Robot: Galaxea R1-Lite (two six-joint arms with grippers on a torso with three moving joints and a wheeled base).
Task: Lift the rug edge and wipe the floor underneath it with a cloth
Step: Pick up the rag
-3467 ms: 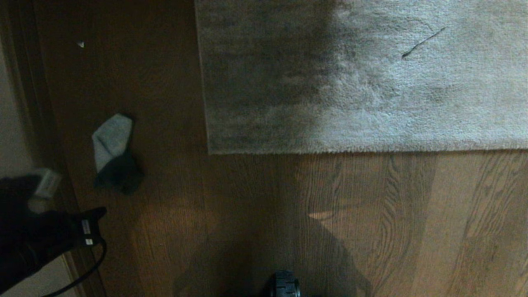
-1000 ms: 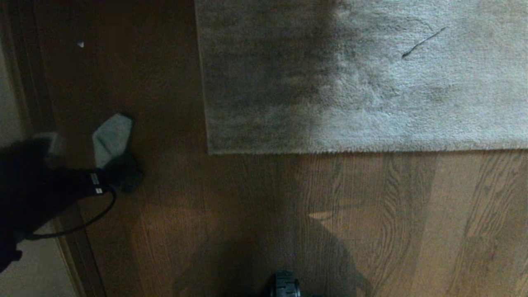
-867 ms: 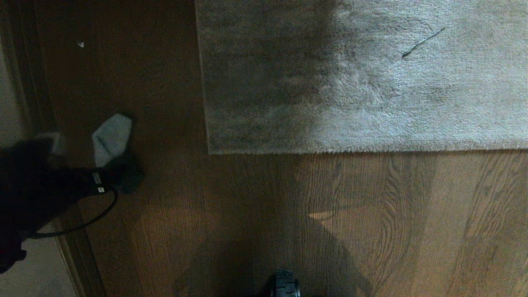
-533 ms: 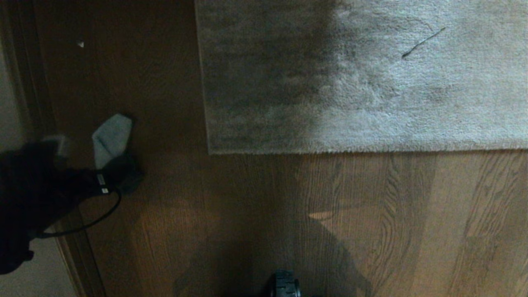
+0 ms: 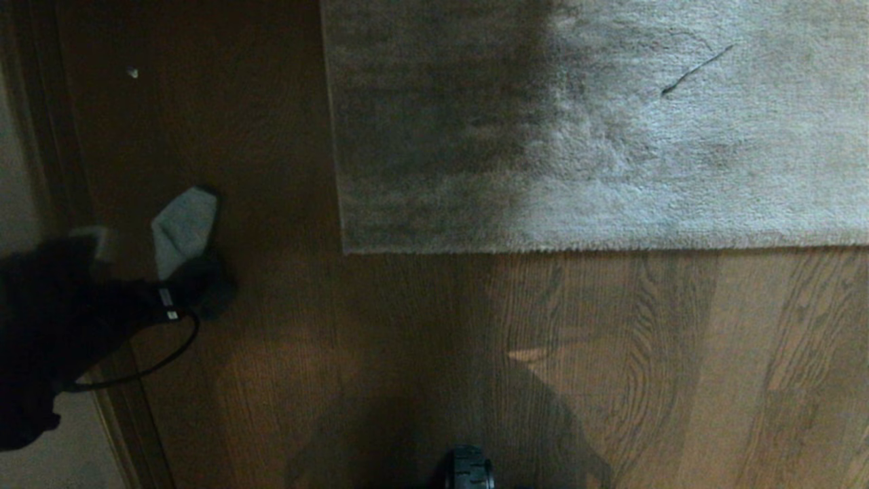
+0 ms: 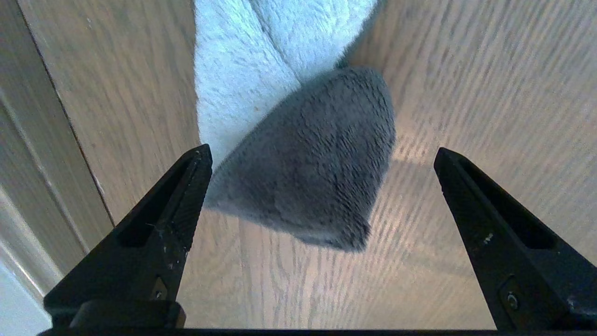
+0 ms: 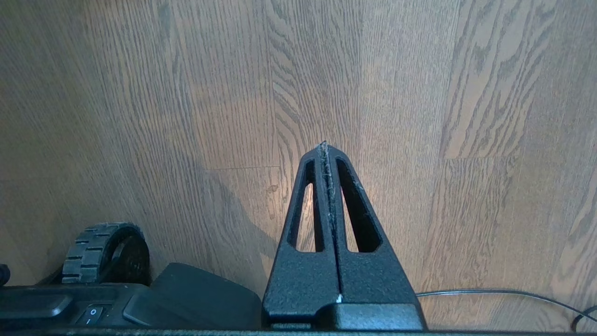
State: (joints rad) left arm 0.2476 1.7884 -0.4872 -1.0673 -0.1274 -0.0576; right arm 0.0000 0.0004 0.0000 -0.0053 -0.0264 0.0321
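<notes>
The cloth (image 5: 183,227) is a small pale grey-green and dark grey towel lying crumpled on the brown wood floor (image 5: 407,353), left of the rug. The rug edge (image 5: 577,249) runs straight across the head view, and its corner (image 5: 345,251) lies flat. My left gripper (image 6: 322,150) is open wide, just above the floor. The cloth's (image 6: 303,163) dark grey near fold sits between its fingers (image 6: 186,191), ungripped. In the head view the left arm (image 5: 75,319) hides the cloth's near end. My right gripper (image 7: 326,145) is shut on nothing and hangs parked above bare floor (image 7: 186,93).
A dark wooden door frame (image 5: 61,136) borders the floor on the left, with paler flooring (image 5: 20,176) beyond it. A small white scrap (image 5: 132,72) lies far left. A dark thread (image 5: 696,68) rests on the rug. The base's wheel (image 5: 468,468) shows at the near edge.
Over the last few seconds my left arm came forward to the cloth. In the last second it only crept slightly nearer. The cloth and rug have not moved.
</notes>
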